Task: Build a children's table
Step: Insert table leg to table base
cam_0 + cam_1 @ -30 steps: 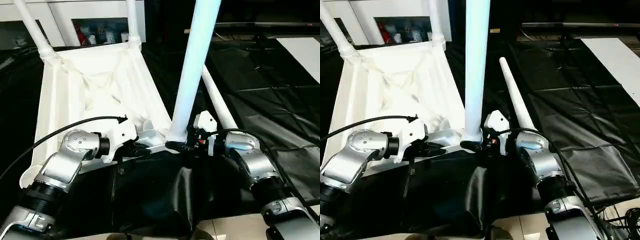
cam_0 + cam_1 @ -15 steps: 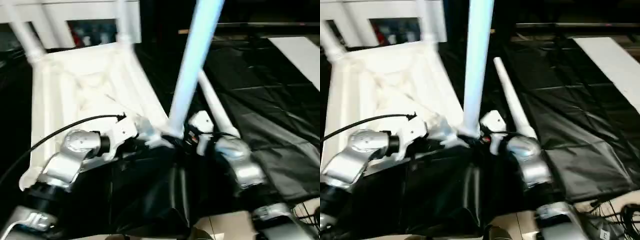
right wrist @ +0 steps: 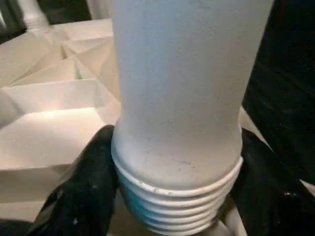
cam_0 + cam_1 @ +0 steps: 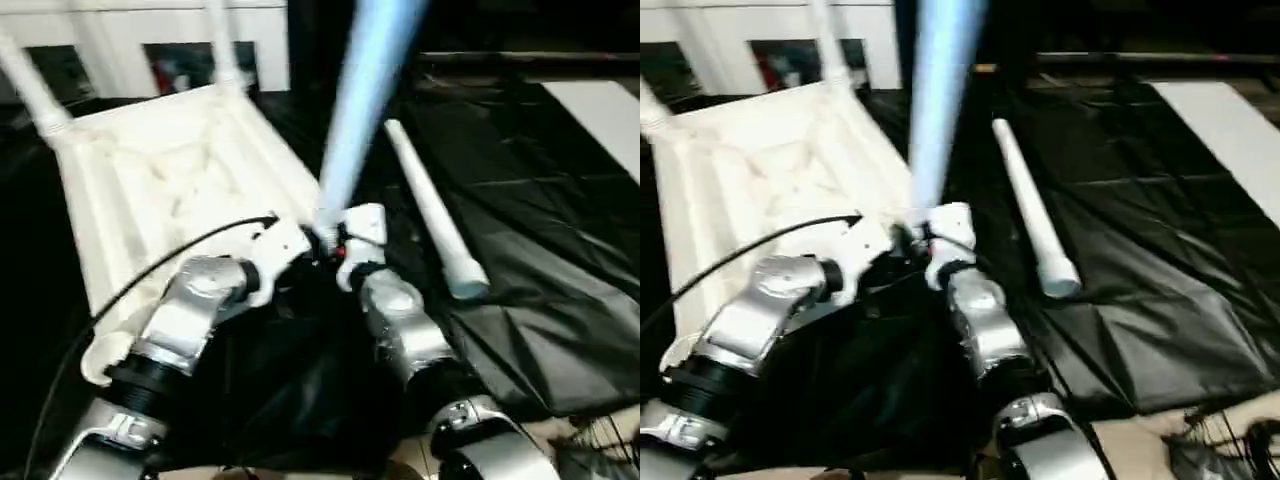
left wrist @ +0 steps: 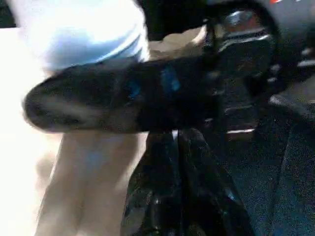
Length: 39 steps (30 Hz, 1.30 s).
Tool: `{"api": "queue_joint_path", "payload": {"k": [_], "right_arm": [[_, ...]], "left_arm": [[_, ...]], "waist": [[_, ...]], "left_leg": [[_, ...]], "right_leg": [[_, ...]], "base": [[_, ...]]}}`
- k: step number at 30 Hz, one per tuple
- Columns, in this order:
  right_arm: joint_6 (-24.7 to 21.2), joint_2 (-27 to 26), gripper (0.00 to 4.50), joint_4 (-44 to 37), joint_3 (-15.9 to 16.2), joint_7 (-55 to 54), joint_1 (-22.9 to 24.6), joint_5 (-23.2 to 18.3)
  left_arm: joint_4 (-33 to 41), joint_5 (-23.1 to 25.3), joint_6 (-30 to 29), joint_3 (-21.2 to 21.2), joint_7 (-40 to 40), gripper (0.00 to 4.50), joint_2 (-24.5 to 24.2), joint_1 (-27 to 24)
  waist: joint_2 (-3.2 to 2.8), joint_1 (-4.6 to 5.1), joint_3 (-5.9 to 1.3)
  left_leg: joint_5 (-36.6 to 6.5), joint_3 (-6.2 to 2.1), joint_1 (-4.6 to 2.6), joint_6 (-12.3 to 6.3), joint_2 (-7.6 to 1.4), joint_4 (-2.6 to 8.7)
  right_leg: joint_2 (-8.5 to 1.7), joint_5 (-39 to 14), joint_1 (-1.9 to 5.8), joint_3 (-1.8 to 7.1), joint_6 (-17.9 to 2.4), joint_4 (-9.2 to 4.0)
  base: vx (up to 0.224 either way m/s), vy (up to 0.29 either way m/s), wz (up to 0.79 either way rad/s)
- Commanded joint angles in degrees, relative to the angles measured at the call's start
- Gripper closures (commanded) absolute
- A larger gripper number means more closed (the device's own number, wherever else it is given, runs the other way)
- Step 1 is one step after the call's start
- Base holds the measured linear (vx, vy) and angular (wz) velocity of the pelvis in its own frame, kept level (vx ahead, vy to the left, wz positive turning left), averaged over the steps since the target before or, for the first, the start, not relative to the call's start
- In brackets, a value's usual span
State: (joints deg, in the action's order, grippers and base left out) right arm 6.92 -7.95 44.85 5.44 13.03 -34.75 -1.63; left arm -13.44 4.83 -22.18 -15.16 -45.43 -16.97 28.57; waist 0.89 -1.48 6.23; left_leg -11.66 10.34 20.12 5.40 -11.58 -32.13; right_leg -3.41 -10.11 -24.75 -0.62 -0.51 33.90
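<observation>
The right gripper (image 3: 172,182) pinches the long white tapered tube leg (image 3: 179,98) between its black fingers (image 3: 81,191), threaded end just below them, long axis upright. That end sits in the near corner socket of the white ribbed plastic tabletop (image 4: 160,170). The left gripper (image 5: 179,187), fingers pressed together, rests beside it.

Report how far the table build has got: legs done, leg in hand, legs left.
Done: two legs stand in the far corner sockets of the upturned tabletop.
In hand: the right gripper clamps a third leg at its threaded end, upright at the near corner, its end in the socket.
Left: tightening it, then the fourth leg lying on the black sheet.
</observation>
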Motion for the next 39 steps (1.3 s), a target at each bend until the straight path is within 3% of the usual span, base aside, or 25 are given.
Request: {"api": "queue_joint_path", "payload": {"k": [1, 9, 13, 17, 18, 19, 22, 23, 25, 29, 31, 33, 36, 39], "right_arm": [[-4.0, -1.5, 1.78, 6.8, 0.1, -0.3, 2.4, 0.9], [-2.3, -0.3, 1.78, 5.0, -0.5, 1.2, 2.6, -0.5], [-2.5, 2.9, 1.8, -5.0, -1.3, 10.1, 3.5, -4.8], [-6.6, 5.9, 1.8, -9.7, -0.7, 15.9, 3.8, -6.6], [-9.4, 8.5, 1.8, -12.6, -0.3, 19.5, 4.1, -7.5], [-11.0, 10.2, 1.8, -13.9, -0.2, 21.6, 4.0, -8.0], [-13.5, 14.0, 1.8, -15.6, -0.4, 25.2, 3.4, -8.4], [-14.3, 15.3, 1.8, -16.2, -0.5, 26.4, 3.1, -8.6], [-15.3, 16.5, 1.8, -17.1, -0.7, 27.7, 2.7, -9.1], [-18.3, 18.9, 1.8, -19.5, -1.2, 30.1, 1.8, -10.3], [-19.0, 20.0, 1.8, -20.6, -0.9, 31.7, 1.5, -10.6], [-19.4, 20.2, 1.8, -21.7, -0.3, 32.9, 1.5, -10.9], [-19.6, 19.4, 1.8, -23.3, 0.7, 33.9, 1.7, -11.4], [-20.1, 18.5, 1.8, -24.8, 1.6, 34.7, 1.9, -11.8]], "left_arm": [[-1.8, -0.1, -0.6, -2.5, 0.1, 4.5, 1.4, -2.3], [-0.4, -0.5, -1.0, -2.3, -0.8, 4.5, 0.3, -3.3], [0.4, -1.3, 5.1, -1.8, -3.4, 4.5, -2.1, -3.9], [0.6, -1.6, 7.4, -0.5, -3.1, 4.5, -2.7, -3.8], [0.8, -3.0, 7.0, 1.9, -2.2, 4.5, -2.5, -3.2], [1.8, -5.0, 5.9, 3.6, -3.2, 4.06, -2.6, -3.0], [4.4, -10.1, 4.2, 7.2, -7.2, 3.95, -3.8, -2.8], [4.9, -11.6, 4.0, 8.7, -8.0, 3.76, -4.3, -2.6], [5.3, -14.2, 3.3, 10.7, -9.3, 3.76, -4.8, -2.2], [5.5, -20.0, 1.7, 15.5, -11.8, 3.27, -5.8, -0.6], [5.4, -24.2, 0.2, 19.4, -11.2, 3.15, -5.3, 1.7], [5.2, -27.1, -1.1, 21.5, -9.5, 3.03, -3.7, 3.9], [4.1, -29.1, -3.3, 22.1, -7.2, 2.81, -1.2, 6.1], [3.0, -31.7, -5.9, 22.4, -6.5, 2.61, 1.2, 7.9]], "waist": [[-0.09, 0.54, -1.53], [-0.15, 0.35, -1.69], [0.05, 0.22, -2.16], [0.15, -0.11, -2.98], [0.21, -0.13, -3.08], [0.25, -0.15, -3.09], [0.32, -0.32, -3.65], [0.14, -0.36, -3.82], [0.36, -0.24, -3.93], [1.05, -0.22, -4.56], [1.05, -0.34, -4.33], [1.18, -0.75, -4.23], [1.33, -0.86, -4.36], [1.33, -1.05, -4.58]], "left_leg": [[-14.4, 0.01, 0.31, -0.39, -1.09, 4.67], [-15.1, -0.01, 0.23, -0.35, -1.06, 4.88], [-13.4, 0.08, 0.2, -1.0, -1.25, 4.74], [-4.9, 0.45, 0.35, -3.7, -0.94, 3.79], [-3.0, 0.64, 0.5, -4.58, -0.79, 3.56], [-2.8, 0.66, 0.46, -4.85, -0.82, 3.53], [-1.1, 0.8, 0.51, -5.46, -0.65, 3.04], [1.2, 0.88, 0.4, -5.97, -0.77, 2.76], [2.4, 0.95, 0.52, -6.45, -0.66, 2.46], [6.2, 1.16, 0.61, -9.25, -0.48, 1.67], [4.4, 1.2, 0.55, -9.56, -0.58, 1.63], [1.8, 1.14, 0.5, -8.31, -0.75, 1.6], [0.4, 1.14, 0.42, -6.98, -0.89, 1.45], [0.7, 1.02, 0.46, -6.9, -0.89, 1.23]], "right_leg": [[-2.7, -15.6, 1.79, 1.95, -8.8, -4.32], [-2.99, -17.9, 2.07, 2.02, -8.0, -4.7], [-2.98, -15.0, 2.34, 2.04, -8.5, -4.46], [-2.61, -1.7, 3.25, 1.91, -11.5, -3.09], [-2.63, 1.3, 3.55, 1.79, -13.0, -2.78], [-2.61, 1.6, 3.57, 1.77, -13.3, -2.77], [-2.73, 4.1, 3.98, 1.87, -15.0, -2.2], [-2.57, 7.9, 3.82, 1.76, -16.4, -1.73], [-2.43, 10.7, 3.96, 1.74, -17.1, -1.32], [-2.29, 18.0, 4.22, 1.77, -19.1, -0.36], [-2.45, 15.3, 4.02, 1.72, -19.5, -0.5], [-2.68, 9.9, 4.0, 1.73, -19.4, -0.72], [-2.77, 6.3, 3.96, 1.78, -18.7, -0.66], [-2.85, 5.4, 3.89, 1.74, -18.3, -0.58]], "base": [[0.0, 0.0, 0.0], [0.0, 0.0, 0.0], [0.0, 0.0, 0.0], [0.0, 0.0, 0.0], [0.0, 0.0, 0.0], [0.0, 0.0, 0.0], [0.0, 0.0, 0.0], [0.0, 0.0, 0.0], [0.0, 0.0, 0.0], [0.0, 0.0, 0.0], [0.0, 0.0, 0.0], [0.0, 0.0, 0.0], [0.0, 0.0, 0.0], [0.0, 0.0, 0.0]]}}
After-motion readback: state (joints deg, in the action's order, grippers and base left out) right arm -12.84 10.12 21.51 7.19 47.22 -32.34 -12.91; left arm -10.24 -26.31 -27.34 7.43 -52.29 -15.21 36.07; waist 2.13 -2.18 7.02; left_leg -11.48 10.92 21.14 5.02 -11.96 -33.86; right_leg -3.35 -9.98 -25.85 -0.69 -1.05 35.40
